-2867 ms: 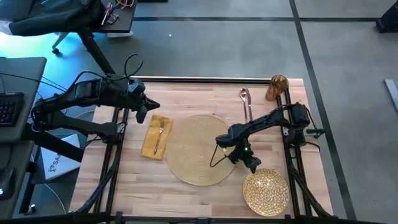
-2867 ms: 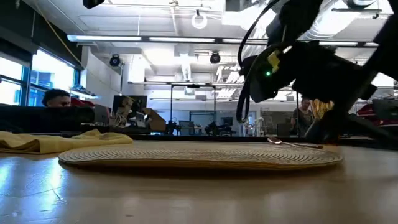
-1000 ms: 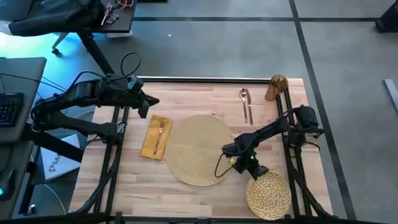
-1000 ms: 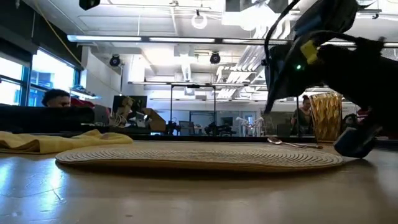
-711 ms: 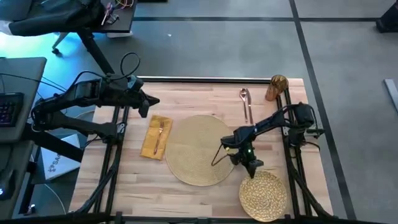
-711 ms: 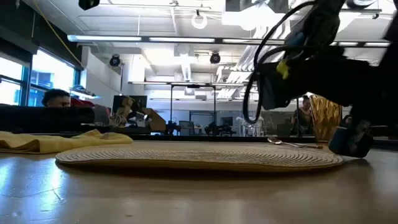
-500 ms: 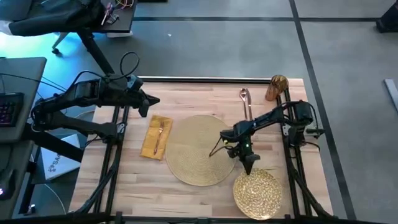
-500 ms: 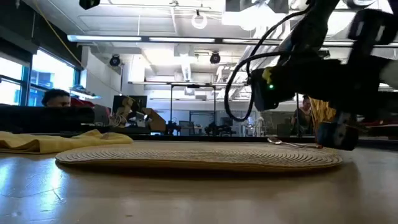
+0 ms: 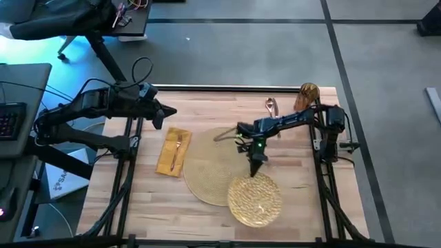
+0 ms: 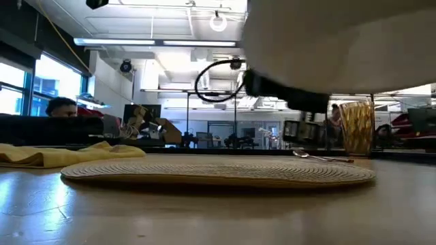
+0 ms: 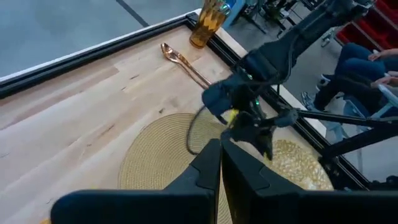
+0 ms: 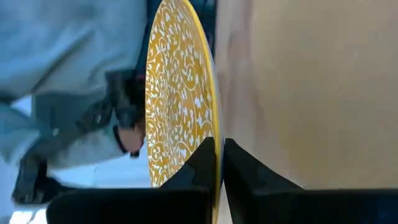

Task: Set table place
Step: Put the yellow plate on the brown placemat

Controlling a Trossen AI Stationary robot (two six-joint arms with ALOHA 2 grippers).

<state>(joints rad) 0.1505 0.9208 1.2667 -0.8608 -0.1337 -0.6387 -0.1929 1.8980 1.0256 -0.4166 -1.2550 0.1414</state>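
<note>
Right claw [image 9: 253, 169] was clamped on the rim of the round gold patterned plate [image 9: 255, 200], fingers pinched tight on its edge in the right wrist view [image 12: 180, 93]. In the high view the plate extended from the claw toward the table's near edge, overlapping the near-right part of the big round tan woven placemat [image 9: 213, 162]; in the low view a pale blurred mass sat above the mat, so the plate looked raised off it. Beyond the claw, toward the far right corner of the light wood plank table [image 9: 138, 200], lay the copper spoon [image 9: 271, 107] and stood the amber ribbed glass [image 9: 306, 96]. Mustard-yellow folded napkin [image 9: 173, 151] with a copper fork [image 9: 176, 148] on it lay left of the placemat, well apart from the right claw. Left claw [image 9: 165, 111] hovered at the far left of the table, near the napkin, fingers drawn together, nothing in them.
</note>
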